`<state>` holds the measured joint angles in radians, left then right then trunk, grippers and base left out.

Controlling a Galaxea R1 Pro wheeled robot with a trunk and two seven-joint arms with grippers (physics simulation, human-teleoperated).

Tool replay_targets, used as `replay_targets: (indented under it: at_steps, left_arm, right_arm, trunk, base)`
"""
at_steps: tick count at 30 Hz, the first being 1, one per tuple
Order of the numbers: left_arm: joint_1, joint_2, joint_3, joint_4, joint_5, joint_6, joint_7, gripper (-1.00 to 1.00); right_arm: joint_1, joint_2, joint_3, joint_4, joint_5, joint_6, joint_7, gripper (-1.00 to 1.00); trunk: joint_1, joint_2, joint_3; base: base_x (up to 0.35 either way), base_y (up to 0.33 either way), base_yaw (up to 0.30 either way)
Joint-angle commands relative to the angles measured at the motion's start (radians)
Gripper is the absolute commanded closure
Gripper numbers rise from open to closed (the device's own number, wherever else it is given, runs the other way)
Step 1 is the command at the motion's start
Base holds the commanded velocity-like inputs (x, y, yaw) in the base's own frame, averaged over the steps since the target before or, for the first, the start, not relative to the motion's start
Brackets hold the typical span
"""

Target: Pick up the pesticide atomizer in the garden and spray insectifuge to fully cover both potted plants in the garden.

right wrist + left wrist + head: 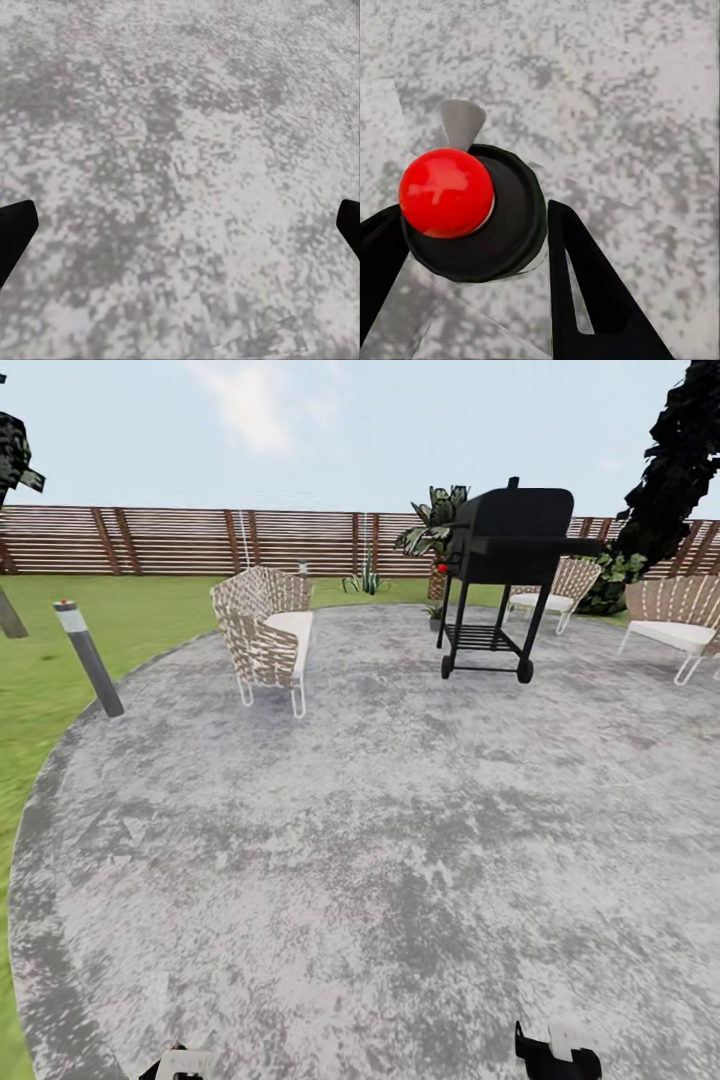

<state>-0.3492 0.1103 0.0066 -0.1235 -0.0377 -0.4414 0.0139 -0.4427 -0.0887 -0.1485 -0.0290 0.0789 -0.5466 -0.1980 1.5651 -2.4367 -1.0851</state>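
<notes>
Grey round patio (380, 840) with chairs and a grill. Left gripper (472, 247) clamps the red-topped atomizer (446, 191); right gripper (180, 225) spread empty. Spraying remains; a spiky potted plant (367, 578) stands far off by the fence (200, 540).

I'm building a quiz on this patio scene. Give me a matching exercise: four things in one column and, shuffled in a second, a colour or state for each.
Things:
1. round knob on the bottle cap
2. wheeled barbecue grill
3. left pincer
4. right pincer

States:
A. black
B. open, nothing between the fingers
C. red
D. closed around the clear bottle with the black cap

Pairs: 1-C, 2-A, 3-D, 4-B
</notes>
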Motion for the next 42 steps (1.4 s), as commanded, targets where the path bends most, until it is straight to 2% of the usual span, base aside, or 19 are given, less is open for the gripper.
replay_targets:
  at_steps: [1, 42]
  left_arm:
    - [-0.001, 0.0, 0.001, 0.001, -0.004, -0.003, 0.001, 1.0]
    - [-0.001, 0.0, 0.001, 0.001, -0.002, -0.004, 0.001, 1.0]
  right_arm:
    - [-0.001, 0.001, -0.006, 0.001, 0.009, -0.003, -0.003, -1.0]
    - [-0.001, 0.006, -0.005, 0.0, 0.009, -0.003, -0.003, -1.0]
  trunk:
    - [0.0, 0.0, -0.001]
    - [0.0, 0.0, -0.001]
  base:
    - [0.339, -0.075, 0.0]
    - [0.335, -0.095, 0.0]
